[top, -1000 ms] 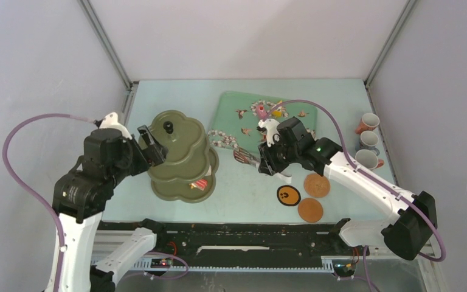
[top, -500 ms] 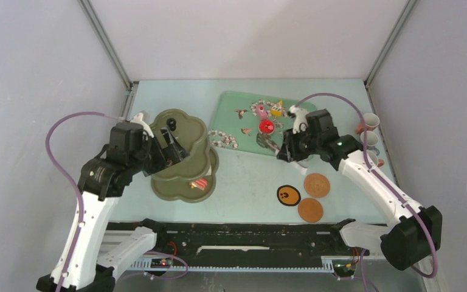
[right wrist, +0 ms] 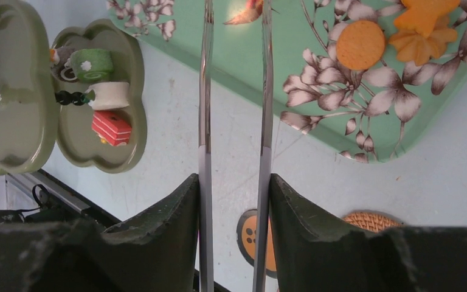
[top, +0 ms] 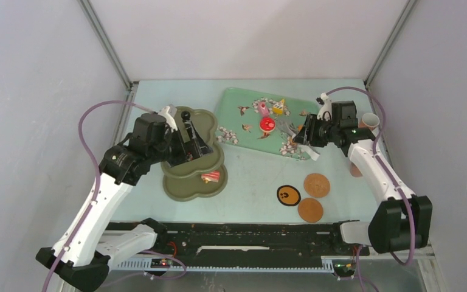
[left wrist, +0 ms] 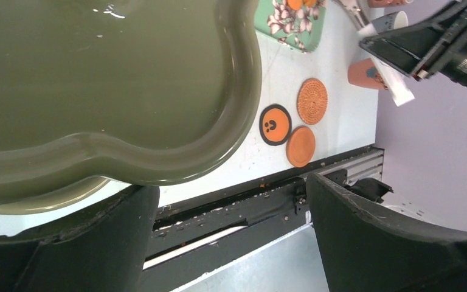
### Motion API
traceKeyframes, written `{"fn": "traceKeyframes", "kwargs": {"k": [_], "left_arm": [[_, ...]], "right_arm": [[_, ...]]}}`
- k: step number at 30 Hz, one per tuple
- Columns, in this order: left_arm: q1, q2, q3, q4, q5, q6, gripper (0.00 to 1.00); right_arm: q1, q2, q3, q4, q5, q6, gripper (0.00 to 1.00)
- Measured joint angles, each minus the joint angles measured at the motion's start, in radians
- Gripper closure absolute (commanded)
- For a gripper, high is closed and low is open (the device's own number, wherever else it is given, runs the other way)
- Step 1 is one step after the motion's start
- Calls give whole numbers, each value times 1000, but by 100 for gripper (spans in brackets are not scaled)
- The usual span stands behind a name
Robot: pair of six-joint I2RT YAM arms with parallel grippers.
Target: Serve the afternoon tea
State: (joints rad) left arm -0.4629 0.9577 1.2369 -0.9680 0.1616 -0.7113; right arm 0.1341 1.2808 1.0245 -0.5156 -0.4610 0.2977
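Note:
The olive-green stand (top: 185,188) stands left of centre; a red pastry (top: 210,176) lies on its bottom tier. My left gripper (top: 190,143) is open, over the stand's middle tiers. In the left wrist view a stand tier (left wrist: 97,73) fills the top, and the gripper (left wrist: 228,194) is wide open, its left finger against the rim. My right gripper (top: 309,132) holds the metal tongs (top: 289,129) over the tray's right side. Pink (top: 261,109), yellow (top: 278,108) and red (top: 267,125) pastries lie on the tray. The right wrist view shows the gripper (right wrist: 234,182) pinching both tong arms (right wrist: 205,121).
The mint floral tray (top: 243,100) lies at the back centre. Three coasters lie near the front: black-rimmed (top: 288,194), woven (top: 317,185), plain brown (top: 311,210). Two cups show in part at the right edge; my right arm hides the rest.
My left gripper has moved right, from the stand's left side to over its tiers, and the stand has shifted slightly right. My right gripper has carried the tongs back and right onto the tray.

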Motion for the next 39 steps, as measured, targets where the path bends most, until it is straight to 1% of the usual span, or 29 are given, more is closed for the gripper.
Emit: {"fn": "traceKeyframes", "kwargs": {"k": [8, 14, 19, 24, 31, 35, 39], "left_arm": [[-24, 1, 4, 17, 5, -2, 1], [-24, -99, 2, 15, 6, 21, 0], [-24, -179, 6, -16, -8, 65, 0], [-24, -187, 117, -117, -82, 141, 0], [-24, -165, 270, -171, -195, 224, 0], [-24, -140, 346, -200, -257, 276, 0], [-24, -133, 363, -210, -291, 306, 0]], "right_arm": [[-23, 172, 75, 32, -14, 12, 53], [-23, 278, 145, 72, -14, 21, 53], [-17, 383, 256, 76, -7, 8, 52], [2, 481, 408, 45, 29, -42, 52], [58, 624, 629, -49, 89, -134, 52], [98, 681, 705, -111, 148, -184, 52], [145, 719, 753, -161, 224, -235, 52]]}}
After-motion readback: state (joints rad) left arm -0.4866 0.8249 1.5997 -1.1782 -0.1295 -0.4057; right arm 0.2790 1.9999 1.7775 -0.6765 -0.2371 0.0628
